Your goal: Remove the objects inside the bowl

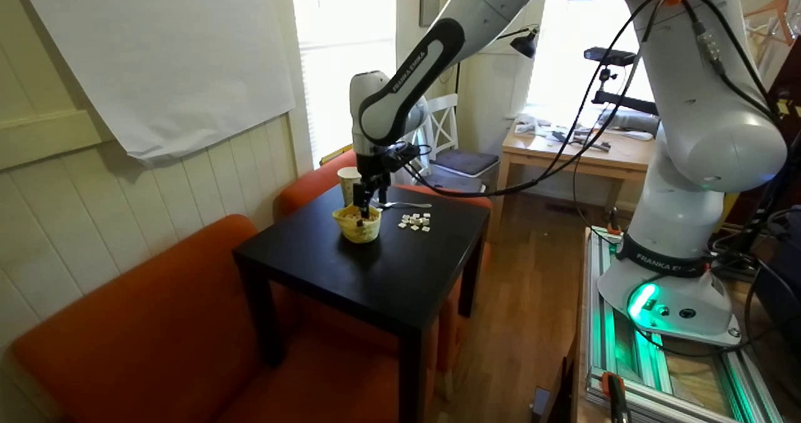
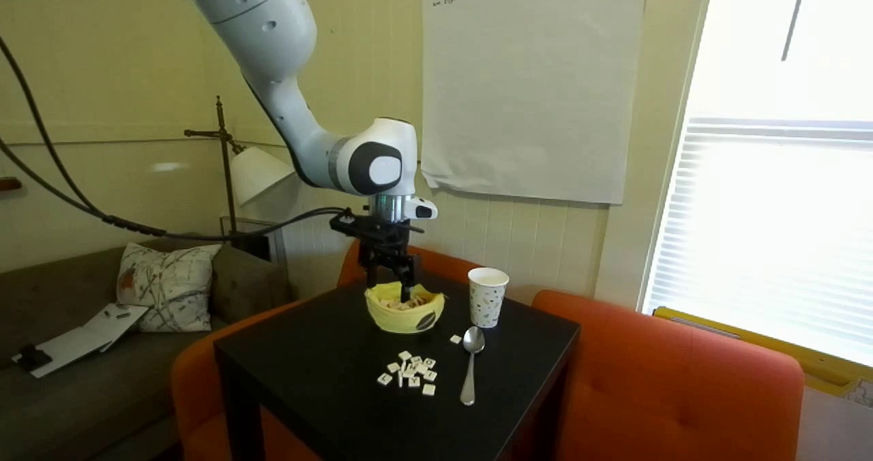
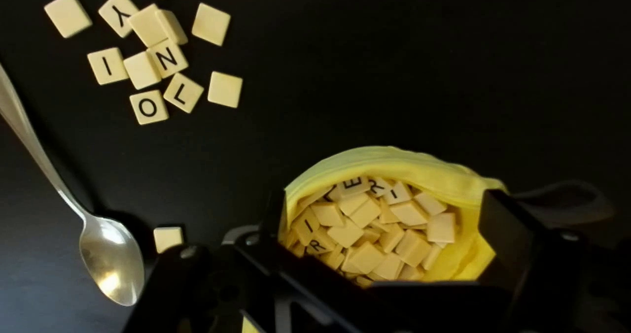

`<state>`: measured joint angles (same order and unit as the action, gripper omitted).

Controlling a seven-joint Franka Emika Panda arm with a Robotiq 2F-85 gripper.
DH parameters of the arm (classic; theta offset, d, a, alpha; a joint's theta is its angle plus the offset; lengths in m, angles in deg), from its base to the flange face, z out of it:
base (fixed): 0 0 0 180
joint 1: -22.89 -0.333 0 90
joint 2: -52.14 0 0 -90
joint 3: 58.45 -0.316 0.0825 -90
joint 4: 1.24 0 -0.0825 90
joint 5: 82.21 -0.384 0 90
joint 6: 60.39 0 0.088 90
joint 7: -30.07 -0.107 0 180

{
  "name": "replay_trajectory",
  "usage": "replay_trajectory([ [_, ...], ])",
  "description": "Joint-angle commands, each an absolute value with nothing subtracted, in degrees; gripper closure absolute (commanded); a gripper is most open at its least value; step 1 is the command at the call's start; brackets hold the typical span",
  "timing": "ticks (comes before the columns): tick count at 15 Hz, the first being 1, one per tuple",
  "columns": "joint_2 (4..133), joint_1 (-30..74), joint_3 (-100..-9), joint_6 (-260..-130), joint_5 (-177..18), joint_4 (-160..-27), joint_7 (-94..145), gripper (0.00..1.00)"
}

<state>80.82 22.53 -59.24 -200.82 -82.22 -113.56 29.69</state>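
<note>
Nearest the wrist camera is the gripper [image 3: 384,217], its fingers [image 3: 510,224] standing well apart. Just beneath it sits the yellow bowl [image 3: 389,161], full of letter tiles [image 3: 367,232] that show in the gap; I cannot tell whether a finger touches the bowl. To the gripper's left in that view, loose tiles [image 3: 149,107] lie scattered on the black table [image 3: 394,77], some letter up, some blank, with a spoon [image 3: 112,261] near them. In an exterior view a patterned cup [image 2: 486,301] stands upright to the gripper's right, and orange seats [image 2: 682,372] flank the table.

Past the gripper, a large white sheet [image 2: 532,93] hangs on the pale wall [image 2: 368,52], near a bright window [image 2: 771,222]. Well to the gripper's left there, a cushion [image 2: 167,287] leans on a dark sofa [image 2: 68,406], near a lamp [image 2: 258,174].
</note>
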Motion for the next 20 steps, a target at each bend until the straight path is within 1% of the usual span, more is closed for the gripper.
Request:
replay_trajectory([
  [1, 85.15, 24.21, -61.55, -203.05, -85.27, -108.76, 33.44, 0.00],
  [5, 87.41, 23.44, -61.58, -205.26, -83.80, -106.05, 33.83, 0.00],
  [9, 88.47, 22.51, -60.09, -203.80, -82.56, -104.17, 31.98, 0.00],
  [10, 88.81, 22.50, -59.90, -203.86, -82.62, -103.81, 31.77, 0.10],
  [11, 89.11, 22.60, -59.93, -203.92, -82.79, -103.50, 31.85, 0.10],
  [12, 89.48, 22.56, -59.79, -204.01, -82.74, -103.14, 31.75, 0.15],
  [13, 89.85, 22.68, -59.87, -203.95, -82.93, -102.85, 31.84, 0.14],
  [14, 90.26, 22.71, -59.88, -203.89, -83.02, -102.52, 31.83, 0.21],
  [15, 90.61, 22.68, -59.86, -203.91, -83.01, -102.29, 31.79, 0.21],
  [16, 91.05, 22.38, -59.49, -204.14, -82.66, -102.01, 31.32, 0.25],
  [18, 92.26, 21.75, -58.40, -204.40, -81.86, -101.26, 29.89, 0.20],
  [19, 92.80, 21.73, -58.19, -204.31, -81.94, -100.89, 29.66, 0.20],
  [20, 93.49, 21.65, -57.95, -204.60, -81.90, -100.48, 29.46, 0.17],
])
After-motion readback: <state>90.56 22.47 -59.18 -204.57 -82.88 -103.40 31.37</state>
